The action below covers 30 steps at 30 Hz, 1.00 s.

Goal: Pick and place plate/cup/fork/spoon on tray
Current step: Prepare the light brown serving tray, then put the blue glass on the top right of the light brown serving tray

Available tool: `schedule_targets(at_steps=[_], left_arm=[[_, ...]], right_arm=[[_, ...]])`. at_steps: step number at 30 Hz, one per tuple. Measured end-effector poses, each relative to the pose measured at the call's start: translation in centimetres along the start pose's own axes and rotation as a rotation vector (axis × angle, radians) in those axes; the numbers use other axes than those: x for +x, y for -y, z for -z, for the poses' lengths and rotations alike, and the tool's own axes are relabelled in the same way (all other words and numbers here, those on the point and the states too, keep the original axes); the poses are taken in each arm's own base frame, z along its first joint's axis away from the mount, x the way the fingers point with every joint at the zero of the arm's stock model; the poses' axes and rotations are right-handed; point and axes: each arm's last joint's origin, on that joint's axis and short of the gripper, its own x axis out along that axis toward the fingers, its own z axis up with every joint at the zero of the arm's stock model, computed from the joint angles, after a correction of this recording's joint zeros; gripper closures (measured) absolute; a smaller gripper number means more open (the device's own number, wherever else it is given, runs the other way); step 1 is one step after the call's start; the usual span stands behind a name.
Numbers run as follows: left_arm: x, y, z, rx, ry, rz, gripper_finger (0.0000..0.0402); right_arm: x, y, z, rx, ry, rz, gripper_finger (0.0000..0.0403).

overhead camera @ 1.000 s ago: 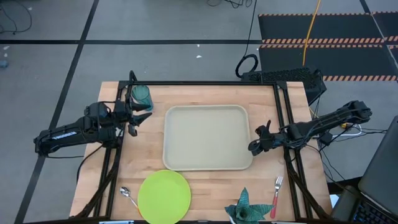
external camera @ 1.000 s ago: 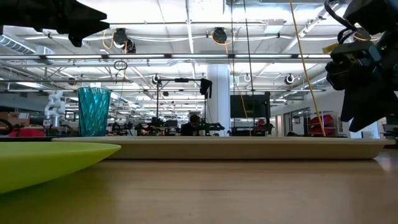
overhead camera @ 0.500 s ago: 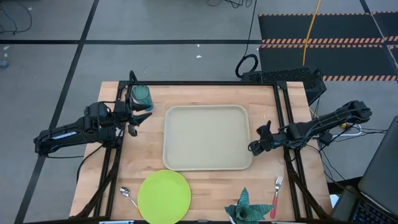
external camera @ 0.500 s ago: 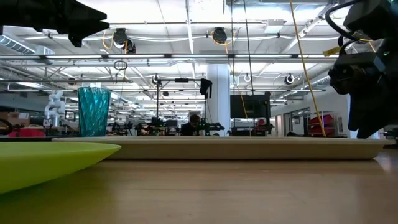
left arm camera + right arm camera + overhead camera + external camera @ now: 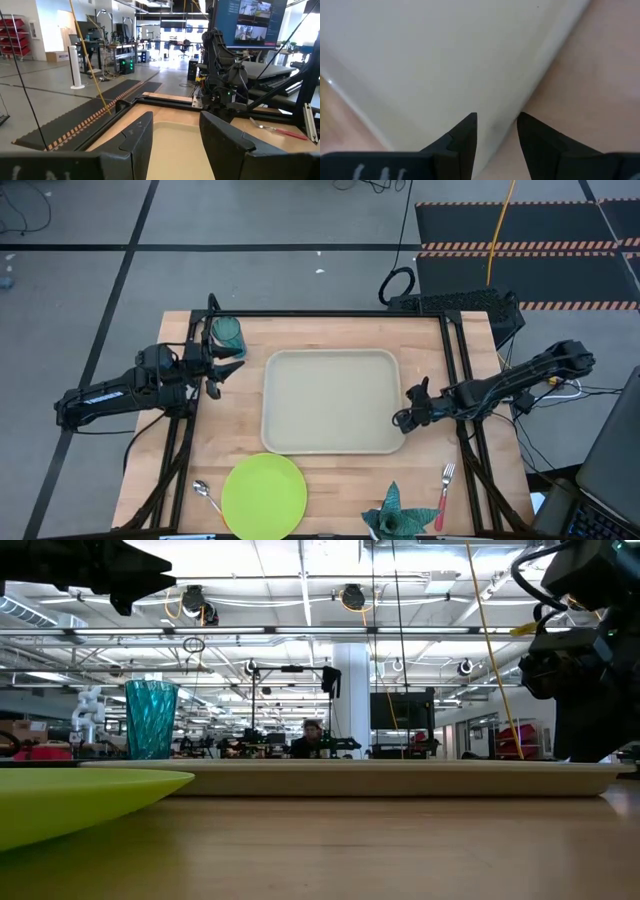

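– Where's the tray point(image 5: 333, 401) sitting?
– Mid-table, long side running side to side. Right gripper point(image 5: 402, 419) hangs over its right rim, fingers point(image 5: 464, 136) a narrow gap apart, holding nothing.
– And the left gripper point(image 5: 222, 370)?
– Beside the cup point(image 5: 228, 334), fingers point(image 5: 137, 140) partly open.

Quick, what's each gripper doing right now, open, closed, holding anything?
Left gripper: open, holding nothing, beside the cup.
Right gripper: open, holding nothing, over the tray rim.

A wooden worktop point(image 5: 330, 470) carries the tray point(image 5: 333, 401), plate point(image 5: 264, 494), cup point(image 5: 228, 335), spoon point(image 5: 205, 495), fork point(image 5: 444, 493) and a spiky leafy object point(image 5: 395, 512).
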Motion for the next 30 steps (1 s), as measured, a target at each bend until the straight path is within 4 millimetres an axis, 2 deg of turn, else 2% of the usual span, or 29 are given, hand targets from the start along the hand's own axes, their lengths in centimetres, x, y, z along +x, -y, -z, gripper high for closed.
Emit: schedule_targets(at_steps=[17, 30], left_arm=[[0.0, 0.0, 0.0, -0.001, 0.0, 0.0, 0.0236], [0.0, 0.0, 0.0, 0.0, 0.0, 0.0, 0.0236]], right_arm=[[-0.1, 0.0, 0.1, 0.006, -0.027, -0.009, 0.0273], [-2.0, 0.3, -0.1, 0.014, -0.01, -0.093, 0.0273]])
